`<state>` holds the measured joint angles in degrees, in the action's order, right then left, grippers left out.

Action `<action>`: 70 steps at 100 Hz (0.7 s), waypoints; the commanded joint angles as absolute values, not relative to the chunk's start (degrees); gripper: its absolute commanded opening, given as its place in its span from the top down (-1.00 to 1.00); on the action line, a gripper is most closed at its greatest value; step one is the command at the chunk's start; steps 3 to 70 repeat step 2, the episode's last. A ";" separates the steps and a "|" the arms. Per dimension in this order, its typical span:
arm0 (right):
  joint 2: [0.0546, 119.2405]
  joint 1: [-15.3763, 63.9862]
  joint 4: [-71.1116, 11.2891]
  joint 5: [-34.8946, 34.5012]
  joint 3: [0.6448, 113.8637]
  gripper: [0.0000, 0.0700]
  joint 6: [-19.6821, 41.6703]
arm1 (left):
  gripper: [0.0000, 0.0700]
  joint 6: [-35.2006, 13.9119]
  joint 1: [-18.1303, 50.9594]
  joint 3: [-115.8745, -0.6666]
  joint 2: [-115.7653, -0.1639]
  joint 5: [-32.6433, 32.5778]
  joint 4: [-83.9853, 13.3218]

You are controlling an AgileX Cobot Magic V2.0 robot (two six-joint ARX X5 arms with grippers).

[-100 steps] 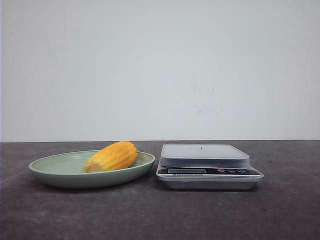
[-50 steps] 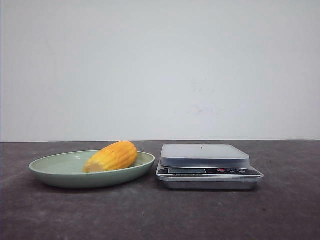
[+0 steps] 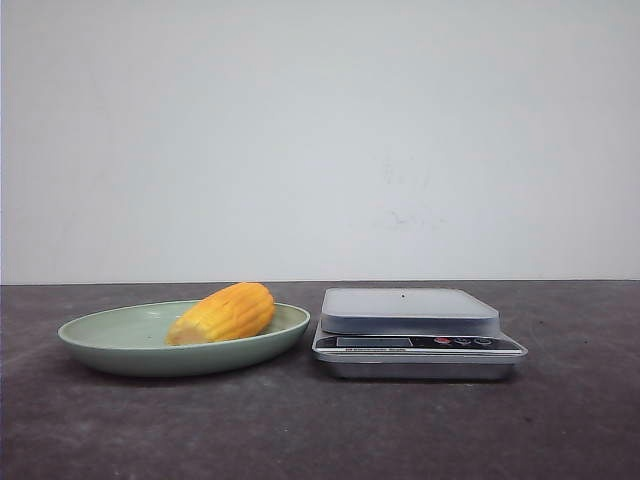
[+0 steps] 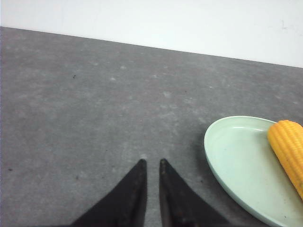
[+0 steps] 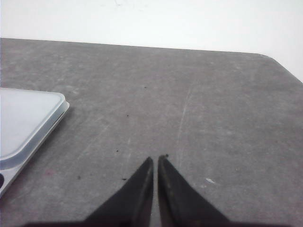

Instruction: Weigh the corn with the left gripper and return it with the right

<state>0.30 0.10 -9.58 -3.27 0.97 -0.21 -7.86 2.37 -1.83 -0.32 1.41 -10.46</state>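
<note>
Corn (image 3: 222, 312) lies in the green plate (image 3: 110, 340), just beside the kitchen scale (image 3: 415, 333). My left gripper (image 4: 151, 165) and right gripper (image 5: 155, 161) hover over bare table (image 3: 300, 430), both clenched, holding nothing.

We see only the tips of our two arms. The left arm's black, matte end effector (image 4: 151, 163) shows as two slim, wedge-shaped fingers (image 4: 135, 189) that taper to sharp points. The right arm's black end effector (image 5: 155, 160) looks the same: two smooth, plain fingers (image 5: 137, 189), dark throughout, narrowing to points.
</note>
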 commanded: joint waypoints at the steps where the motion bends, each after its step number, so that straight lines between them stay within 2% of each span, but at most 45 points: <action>1: 0.25 0.25 -8.80 -3.20 0.73 0.97 -0.45 | 1.00 -7.01 2.26 -0.91 -0.27 1.37 -10.74; 70: 0.25 0.25 -8.80 -3.20 0.73 0.97 -0.45 | 1.00 -7.01 2.26 -0.91 -0.27 1.37 -10.74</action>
